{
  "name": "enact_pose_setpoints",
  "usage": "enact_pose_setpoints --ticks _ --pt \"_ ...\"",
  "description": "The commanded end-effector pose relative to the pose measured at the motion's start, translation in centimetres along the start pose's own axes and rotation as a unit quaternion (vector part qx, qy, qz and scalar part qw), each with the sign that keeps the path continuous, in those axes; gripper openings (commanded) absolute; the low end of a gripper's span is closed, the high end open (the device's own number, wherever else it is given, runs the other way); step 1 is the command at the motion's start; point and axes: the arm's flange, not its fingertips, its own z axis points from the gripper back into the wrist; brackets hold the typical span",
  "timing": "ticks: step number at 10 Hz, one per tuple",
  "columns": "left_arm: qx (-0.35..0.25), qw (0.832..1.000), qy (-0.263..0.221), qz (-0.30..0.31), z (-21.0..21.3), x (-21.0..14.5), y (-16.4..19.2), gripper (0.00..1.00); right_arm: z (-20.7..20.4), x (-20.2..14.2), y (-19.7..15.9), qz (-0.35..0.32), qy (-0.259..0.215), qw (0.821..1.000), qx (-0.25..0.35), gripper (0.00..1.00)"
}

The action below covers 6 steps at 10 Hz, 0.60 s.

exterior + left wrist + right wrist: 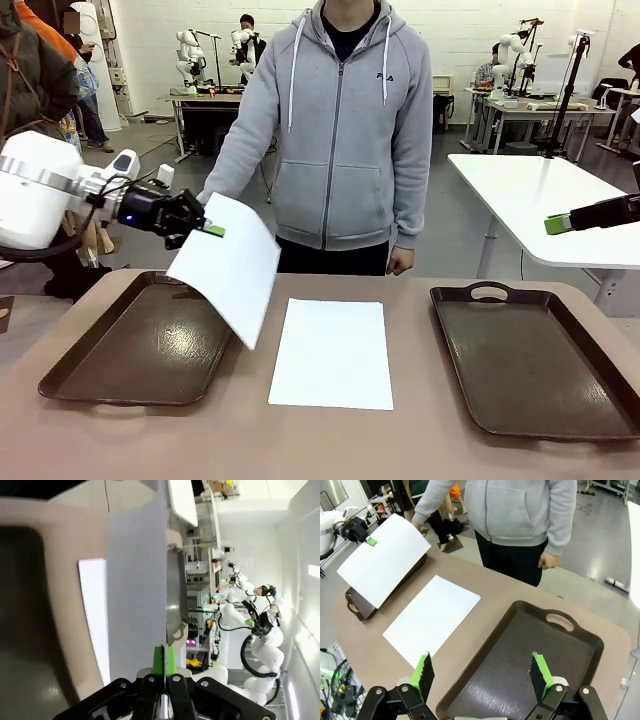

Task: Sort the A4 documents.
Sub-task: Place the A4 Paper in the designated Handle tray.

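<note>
Paper sheet (225,265) is clamped by its top edge in the left gripper (212,230) and held tilted above the left tray (130,345). A second sheet (333,352) is laid flat between the trays. The right gripper (481,666) is held spread apart over the right tray (530,360).

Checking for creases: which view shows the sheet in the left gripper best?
Right wrist view: the held sheet faces the camera whole, all four corners visible. The front view shows it foreshortened, over the left tray. The left wrist view shows it at a steep angle, left gripper shut on its edge.
</note>
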Motion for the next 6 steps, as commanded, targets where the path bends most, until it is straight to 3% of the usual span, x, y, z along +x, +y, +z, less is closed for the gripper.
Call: enact_pose_setpoints --ticks 1,3,5,6 --pt "0.002 0.999 0.037 0.012 1.6 -0.1 0.4 0.01 -0.1 -0.1 -0.1 0.004 -0.001 1.0 0.005 1.0" --pt "-0.006 0.998 0.062 0.007 3.4 1.0 1.7 0.01 -0.1 -0.1 -0.1 0.004 -0.001 1.0 0.005 1.0" --pt "-0.015 0.993 0.119 -0.005 4.1 1.7 4.5 0.01 -0.1 -0.1 -0.1 0.004 -0.001 1.0 0.005 1.0" --pt "-0.016 0.993 0.116 0.004 4.2 1.8 5.3 0.01 -0.1 -0.1 -0.1 0.004 -0.001 1.0 0.005 1.0"
